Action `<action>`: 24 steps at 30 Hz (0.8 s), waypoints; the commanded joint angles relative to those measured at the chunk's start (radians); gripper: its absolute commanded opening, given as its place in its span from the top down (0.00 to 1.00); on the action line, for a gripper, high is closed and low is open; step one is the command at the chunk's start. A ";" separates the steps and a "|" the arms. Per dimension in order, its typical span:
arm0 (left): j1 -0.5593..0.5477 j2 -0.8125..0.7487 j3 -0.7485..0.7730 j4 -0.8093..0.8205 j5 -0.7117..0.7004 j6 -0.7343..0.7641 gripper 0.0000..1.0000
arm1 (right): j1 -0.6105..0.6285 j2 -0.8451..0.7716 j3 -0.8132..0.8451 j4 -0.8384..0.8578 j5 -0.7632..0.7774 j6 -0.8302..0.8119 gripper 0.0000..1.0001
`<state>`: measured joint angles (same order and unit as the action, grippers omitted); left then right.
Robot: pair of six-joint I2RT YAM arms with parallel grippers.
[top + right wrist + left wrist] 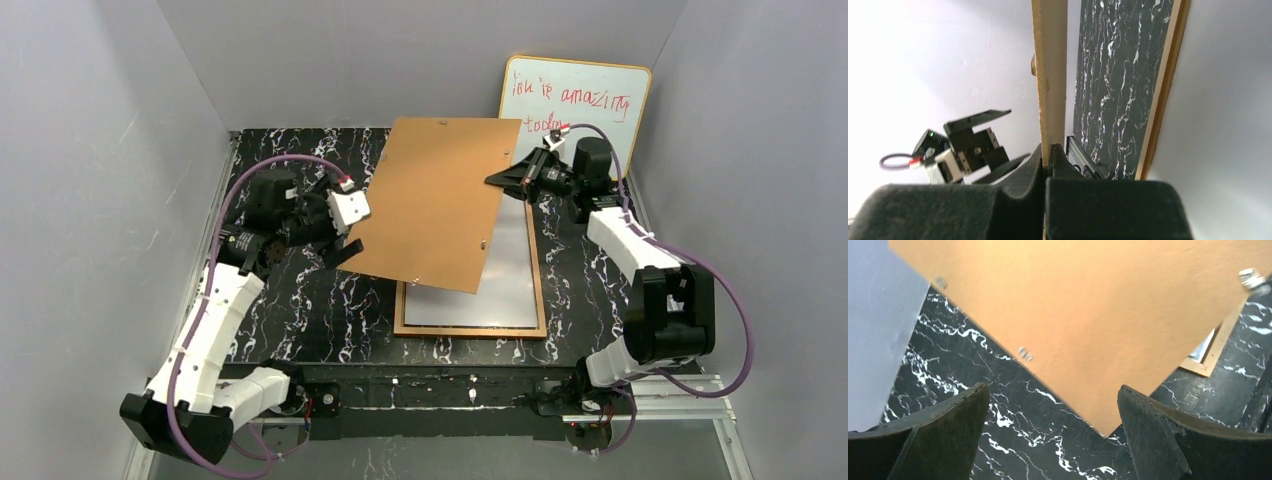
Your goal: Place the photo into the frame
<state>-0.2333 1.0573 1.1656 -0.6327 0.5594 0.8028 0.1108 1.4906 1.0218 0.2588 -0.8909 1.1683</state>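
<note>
Brown backing board (pixel 440 200) is hanging tilted above the frame (pixel 541 300), which is lying flat on the marble-patterned table (pixel 320 320). The right gripper (pixel 512 178) is pinching the board's right edge, jaws closed tight on it, while the left gripper (pixel 345 248) is hovering wide open and empty just beside the board's near-left corner. Held by one thin edge only, the board is risking a swing or a slip onto the glass below. The photo is not showing clearly; the pale sheet inside the frame is possibly it. I am counting one board, one frame, two grippers and one whiteboard (pixel 575 100).
</note>
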 commanded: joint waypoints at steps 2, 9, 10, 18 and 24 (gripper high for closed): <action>-0.143 -0.035 0.050 -0.131 -0.111 0.118 0.02 | 0.077 0.032 0.118 0.104 0.083 0.091 0.99; -0.270 -0.059 0.025 -0.196 -0.187 0.230 0.02 | 0.134 0.065 0.124 0.154 0.165 0.146 0.99; -0.283 -0.061 0.020 -0.196 -0.200 0.249 0.02 | 0.143 0.073 0.127 0.161 0.167 0.151 0.99; -0.332 -0.059 0.000 -0.234 -0.218 0.364 0.02 | 0.190 0.119 0.159 0.174 0.189 0.171 0.99; -0.342 -0.040 -0.003 -0.267 -0.224 0.409 0.02 | 0.207 0.136 0.171 0.198 0.181 0.192 0.99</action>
<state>-0.5663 1.0191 1.1709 -0.8474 0.3462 1.1591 0.3058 1.6344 1.1130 0.3218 -0.6876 1.3079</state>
